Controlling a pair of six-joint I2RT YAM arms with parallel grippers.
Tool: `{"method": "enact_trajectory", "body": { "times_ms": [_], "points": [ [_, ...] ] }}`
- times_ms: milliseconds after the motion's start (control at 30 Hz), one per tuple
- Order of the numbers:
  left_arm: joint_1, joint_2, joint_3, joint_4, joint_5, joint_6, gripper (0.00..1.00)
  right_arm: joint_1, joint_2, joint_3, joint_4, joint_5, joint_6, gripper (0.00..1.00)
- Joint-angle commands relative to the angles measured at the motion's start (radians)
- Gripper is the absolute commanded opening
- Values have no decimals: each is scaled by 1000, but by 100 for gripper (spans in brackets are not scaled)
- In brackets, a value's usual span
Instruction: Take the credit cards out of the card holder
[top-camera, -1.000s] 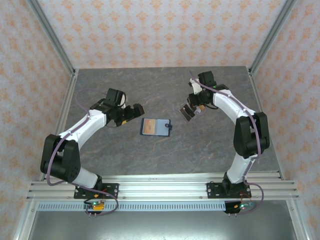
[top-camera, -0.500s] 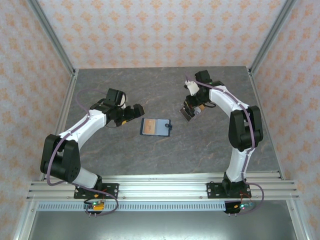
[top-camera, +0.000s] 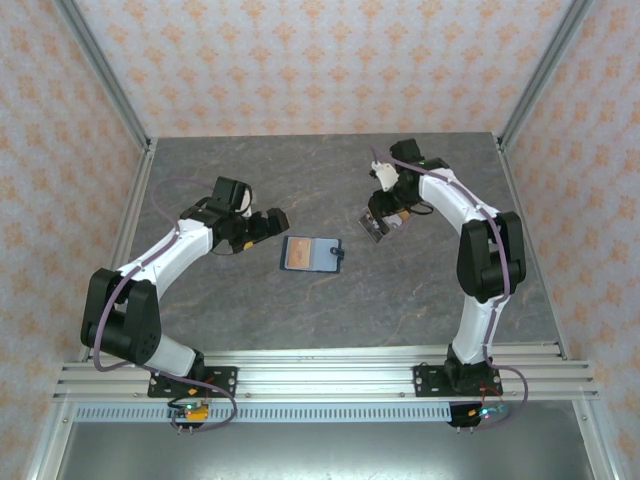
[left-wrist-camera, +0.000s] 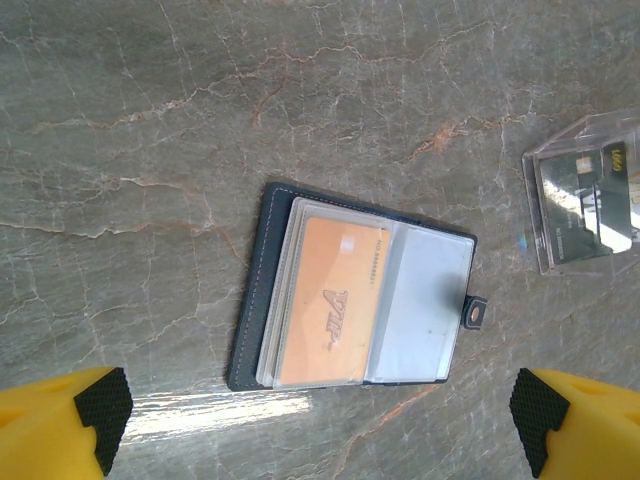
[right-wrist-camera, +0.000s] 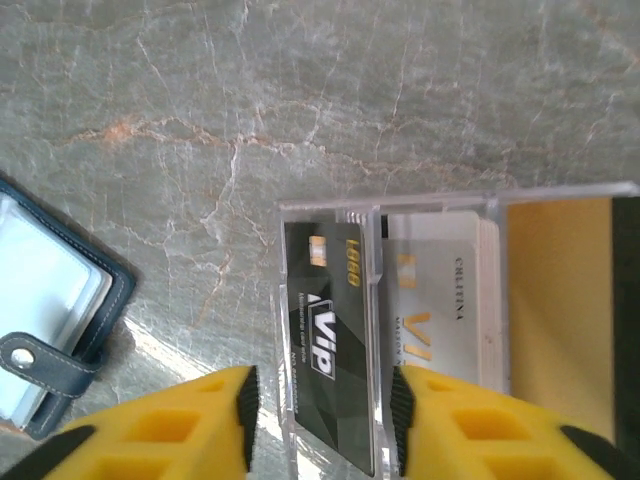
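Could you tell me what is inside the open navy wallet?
An orange rectangular card shows through one clear sleeve of the navy blue bifold wallet; the other sleeve looks empty. Anything beneath the card is covered.

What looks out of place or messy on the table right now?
Nothing looks spilled or damaged. The card holder lies open and flat, one orange card still in its sleeve. The black card and a pale card sit neatly in the clear box.

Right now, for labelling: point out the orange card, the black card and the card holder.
orange card (left-wrist-camera: 330, 305), left wrist view, centre of face
black card (right-wrist-camera: 320, 347), right wrist view, VIP print
card holder (left-wrist-camera: 257, 300), left wrist view, navy cover edge
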Motion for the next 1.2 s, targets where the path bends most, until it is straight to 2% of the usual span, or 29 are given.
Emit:
{"method": "enact_trajectory", "body": {
  "times_ms": [0,200,333,500,667,800,1000,1167],
  "points": [
    [8,4,21,-40,-40,-5,100,-4,-53,26,-30,19,81,46],
    [8,-2,17,-64,-110,-24,100,35,-210,-96,53,69,295,54],
    [13,-3,7,-72,-145,-38,100,131,-317,-185,55,180,532,61],
    [20,-28,-23,-64,-169,-53,100,281,-353,-275,94,197,769,64],
    [30,-71,-62,-75,-174,-67,100,451,-292,-308,191,249,947,64],
    [48,-119,-81,-102,-166,-57,100,551,-164,-250,220,280,1037,61],
    [67,-157,-115,-99,-127,-45,100,585,23,-110,162,306,1051,51],
    [69,-148,-127,-101,-77,-40,100,585,109,-39,120,347,1027,50]
  ]
}}
